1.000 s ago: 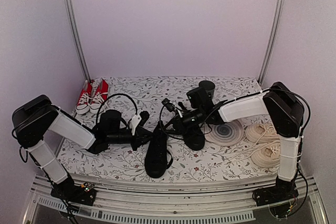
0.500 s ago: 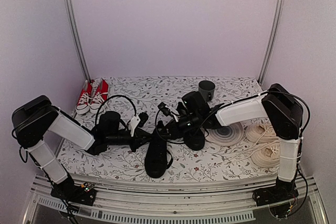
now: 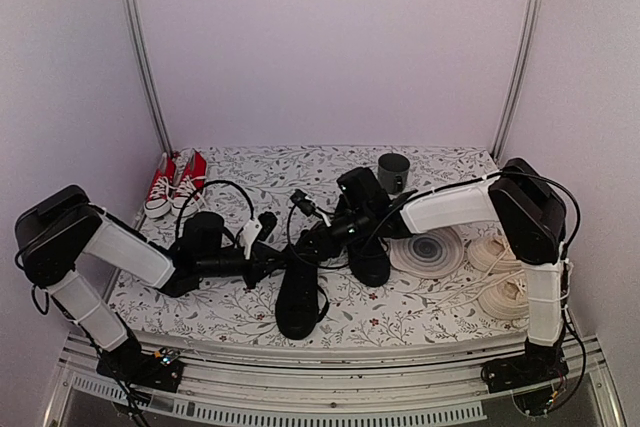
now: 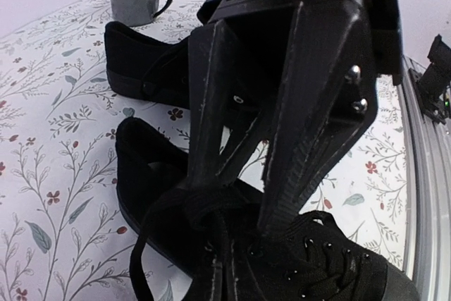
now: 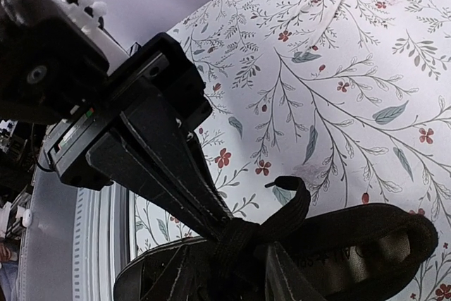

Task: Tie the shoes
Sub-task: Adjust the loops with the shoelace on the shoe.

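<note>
Right claw now further left than a second ago: off the far black sneaker, over the lace end of the near black sneaker, close to left claw. Gap between its fingers not readable: in the wrist view both run down into a dark bunch of lace, with a loop standing up just beyond. Cannot tell whether gripped or merely touching.

Left claw partly open, fingertips apart around the lace directly above the near sneaker's eyelets; barely shifted over the second.

Reading: both claws gathered at one knot site, probably a hand-over or crossing of the lace. No finished bow visible; task judged early to middle.

Room: very tight between the claws, contact between fingers the main risk. Bare desk below the left claw toward the front rail. Behind the right claw, grey mug; to its right, plate and cream sneakers. Red sneakers well behind the left claw, near the wall.
</note>
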Available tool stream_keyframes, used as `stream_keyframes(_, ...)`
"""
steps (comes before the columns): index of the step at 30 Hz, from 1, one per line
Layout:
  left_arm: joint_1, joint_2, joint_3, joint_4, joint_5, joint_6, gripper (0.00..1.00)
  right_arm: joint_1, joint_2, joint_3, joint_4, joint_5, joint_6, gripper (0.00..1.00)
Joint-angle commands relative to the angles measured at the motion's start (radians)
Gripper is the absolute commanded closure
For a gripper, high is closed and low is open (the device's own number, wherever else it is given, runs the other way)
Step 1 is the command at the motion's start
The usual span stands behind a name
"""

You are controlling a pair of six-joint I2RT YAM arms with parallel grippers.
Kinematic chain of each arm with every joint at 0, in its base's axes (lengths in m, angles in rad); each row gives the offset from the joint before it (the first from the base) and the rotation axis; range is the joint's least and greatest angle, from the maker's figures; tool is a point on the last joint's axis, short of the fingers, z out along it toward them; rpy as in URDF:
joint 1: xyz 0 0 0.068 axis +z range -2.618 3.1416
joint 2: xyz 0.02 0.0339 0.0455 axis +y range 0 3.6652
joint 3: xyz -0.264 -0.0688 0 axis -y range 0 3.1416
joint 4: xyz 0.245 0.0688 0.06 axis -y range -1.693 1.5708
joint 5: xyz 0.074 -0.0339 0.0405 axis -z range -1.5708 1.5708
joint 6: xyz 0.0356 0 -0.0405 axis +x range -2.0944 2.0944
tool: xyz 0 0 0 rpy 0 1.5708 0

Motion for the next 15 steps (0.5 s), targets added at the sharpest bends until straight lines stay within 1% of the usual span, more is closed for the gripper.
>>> stream_keyframes(1,0.016,-0.036,-0.019,-0.011,-0.029,-0.033,0.92,-0.001,0.030,0.059,-0.092,-0.033,-0.089,0.67)
stream_keyframes(3,0.015,-0.039,-0.024,-0.020,-0.012,-0.044,0.83,0.000,0.022,0.060,-0.106,-0.042,-0.113,0.67)
stream_keyframes(5,0.015,-0.051,-0.035,-0.019,-0.002,-0.047,0.71,-0.002,0.009,0.060,-0.109,-0.074,-0.151,0.66)
stream_keyframes(7,0.015,-0.077,-0.062,-0.014,-0.001,-0.037,0.62,-0.009,-0.011,0.059,-0.110,-0.101,-0.165,0.64)
stream_keyframes(9,0.016,-0.112,-0.086,0.001,-0.003,-0.016,0.55,-0.017,-0.037,0.053,-0.117,-0.104,-0.176,0.63)
stream_keyframes(12,0.016,-0.145,-0.111,0.041,-0.011,0.003,0.51,-0.035,-0.083,0.034,-0.114,-0.097,-0.178,0.62)
stream_keyframes(14,0.016,-0.146,-0.111,0.050,-0.013,0.014,0.50,-0.038,-0.128,0.016,-0.109,-0.052,-0.179,0.61)
stream_keyframes(15,0.016,-0.146,-0.107,0.045,-0.013,0.018,0.50,-0.038,-0.153,0.007,-0.109,-0.011,-0.183,0.59)
